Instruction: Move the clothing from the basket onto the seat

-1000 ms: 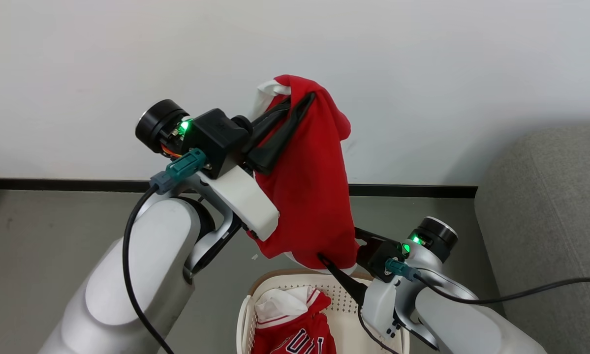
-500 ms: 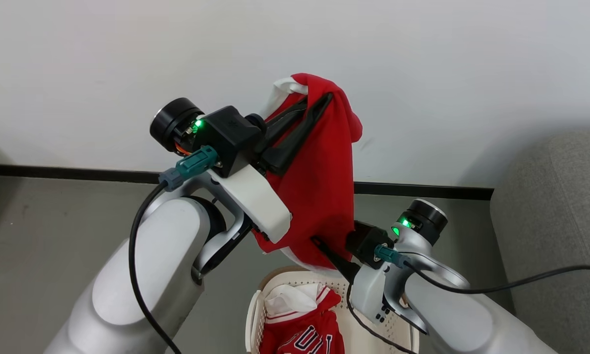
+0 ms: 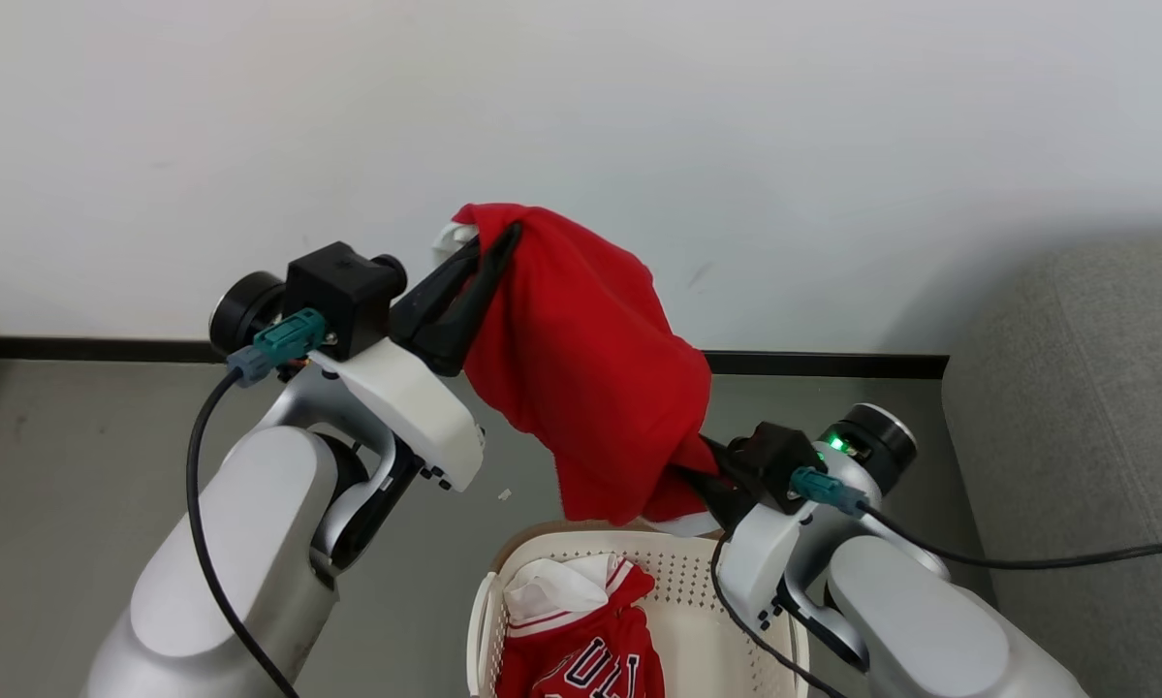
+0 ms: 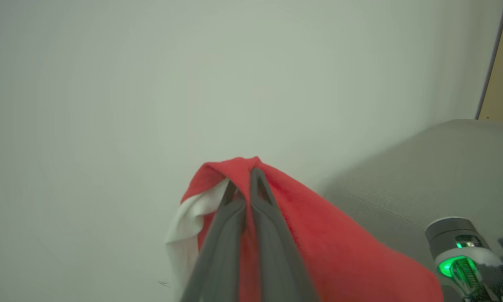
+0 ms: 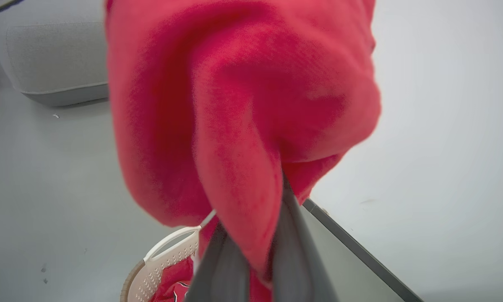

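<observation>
Sofa (image 3: 1075,407), grey fabric, count one: at the right of the head view, well apart from the lifted garment, with no clothing on the part that shows. Basket (image 3: 682,591), cream plastic with a perforated wall and brown rim, count one: on the floor (image 3: 77,465), low in the middle of the head view. Clothing, red, count two. Plain red garment (image 3: 581,388): in the air above the basket, stretched between the two grippers, white lining showing at its top corner. Lettered garment (image 3: 581,659), with white lining and striped trim: bunched inside the basket, untouched. Grippers, count two. Left gripper (image 3: 498,237): raised high, fingers pinched together on the top corner of the plain red garment. Right gripper (image 5: 259,247): lower, just above the basket rim, fingers clamped on the garment's bottom edge, tips partly hidden in the cloth. Progress, as judged: roughly a quarter, with one garment out of the basket but not yet over the sofa, and none delivered. Left to do: carry rightward, lay down and release on the sofa, then fetch the second garment likewise.
</observation>
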You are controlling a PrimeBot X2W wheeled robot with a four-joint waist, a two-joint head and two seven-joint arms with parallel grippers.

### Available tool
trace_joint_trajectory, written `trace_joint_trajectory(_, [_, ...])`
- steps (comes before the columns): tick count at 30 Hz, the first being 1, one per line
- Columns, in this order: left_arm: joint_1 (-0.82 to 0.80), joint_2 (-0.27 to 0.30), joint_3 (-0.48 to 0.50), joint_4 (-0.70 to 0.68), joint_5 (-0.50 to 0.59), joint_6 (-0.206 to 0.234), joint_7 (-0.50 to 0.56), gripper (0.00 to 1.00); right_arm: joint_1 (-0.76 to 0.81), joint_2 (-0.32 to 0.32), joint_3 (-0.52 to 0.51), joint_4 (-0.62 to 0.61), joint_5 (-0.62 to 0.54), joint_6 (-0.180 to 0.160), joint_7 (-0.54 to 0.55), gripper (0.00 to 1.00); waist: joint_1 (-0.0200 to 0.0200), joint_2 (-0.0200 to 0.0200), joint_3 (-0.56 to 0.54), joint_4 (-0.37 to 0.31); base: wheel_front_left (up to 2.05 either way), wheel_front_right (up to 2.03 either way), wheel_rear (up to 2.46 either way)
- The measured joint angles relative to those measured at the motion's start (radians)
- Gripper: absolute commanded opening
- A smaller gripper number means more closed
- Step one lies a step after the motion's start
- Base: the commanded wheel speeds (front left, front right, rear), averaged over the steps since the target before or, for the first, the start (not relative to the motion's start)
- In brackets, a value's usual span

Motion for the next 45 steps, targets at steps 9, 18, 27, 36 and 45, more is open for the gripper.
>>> trace_joint_trajectory(9, [0.074, 0.015, 0.045, 0.085, -0.035, 0.017, -0.026, 1.00, 0.073, -0.044, -0.111, -0.085, 0.038, 0.000, 0.000, 0.00, 0.0000, 0.0000, 0.002, -0.046, 0.00, 0.00, 0.00])
trace_joint_trajectory(18, [0.112, 0.006, 0.059, 0.120, -0.083, 0.016, -0.056, 1.00, 0.141, -0.057, -0.256, -0.176, 0.125, 0.000, 0.000, 0.00, 0.0000, 0.0000, 0.000, -0.097, 0.00, 0.00, 0.00])
trace_joint_trajectory(27, [0.155, 0.005, 0.045, 0.123, -0.085, -0.005, -0.103, 1.00, 0.207, -0.090, -0.402, -0.244, 0.134, 0.000, 0.000, 0.00, 0.0000, 0.0000, 0.003, -0.141, 0.00, 0.00, 0.00])
trace_joint_trajectory(36, [0.189, -0.004, 0.012, 0.112, -0.083, -0.019, -0.150, 1.00, 0.292, -0.101, -0.571, -0.309, 0.133, 0.000, 0.000, 0.00, 0.0000, 0.0000, 0.008, -0.180, 0.00, 0.00, 0.00])
trace_joint_trajectory(45, [0.219, -0.039, -0.036, 0.113, -0.084, -0.032, -0.182, 1.00, 0.373, -0.090, -0.659, -0.374, 0.125, 0.000, 0.000, 0.00, 0.0000, 0.0000, 0.008, -0.223, 0.00, 0.00, 0.00])
